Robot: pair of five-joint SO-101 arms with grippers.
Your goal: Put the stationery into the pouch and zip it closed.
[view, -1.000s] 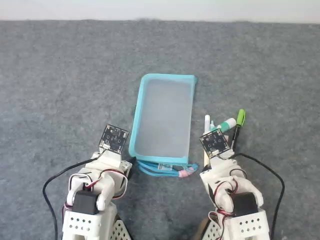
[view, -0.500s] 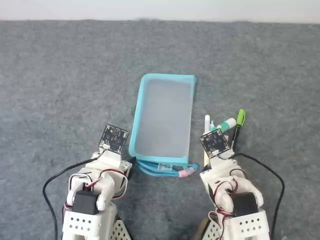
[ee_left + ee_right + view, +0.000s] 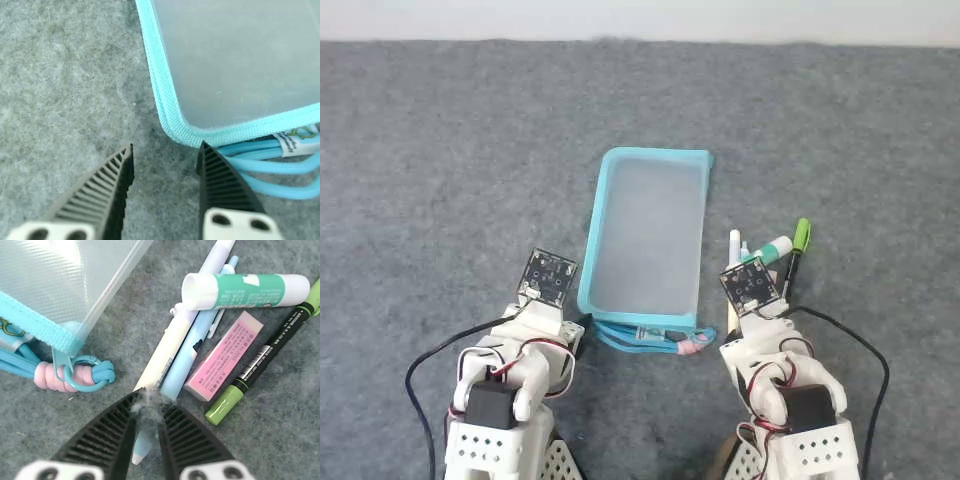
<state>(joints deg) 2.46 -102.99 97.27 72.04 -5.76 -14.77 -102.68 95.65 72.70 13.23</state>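
Lying flat at the middle of the grey tabletop (image 3: 440, 150), the pouch (image 3: 648, 235) is a translucent rectangle with a turquoise fabric border, its long sides running from the near edge toward the far edge. We see its zipper pull (image 3: 59, 367) at the near end, with a pink bead cord (image 3: 47, 377) and turquoise strap loops (image 3: 270, 165) beside it on the tabletop.

The stationery sits in a loose cluster just beside the pouch, on the side toward the right edge and outside the pouch. We count a glue stick (image 3: 240, 290) with a green label, a green marker (image 3: 260, 360), a pink eraser (image 3: 223, 356), a cream pen (image 3: 170, 347) and a light blue pen (image 3: 187, 357). The two pens lie side by side, the eraser rests between the blue pen and the marker, and the glue stick lies across the pens' far ends.

The left gripper (image 3: 165, 150) sits low at the pouch's near left corner with its jaws partly open and nothing between them; the corner is just ahead of the gap. The right gripper (image 3: 149, 405) hangs over the near ends of the pens, its jaws drawn almost together with a narrow slit left, gripping nothing. Both arms stand at the near edge, one on either side of the pouch.
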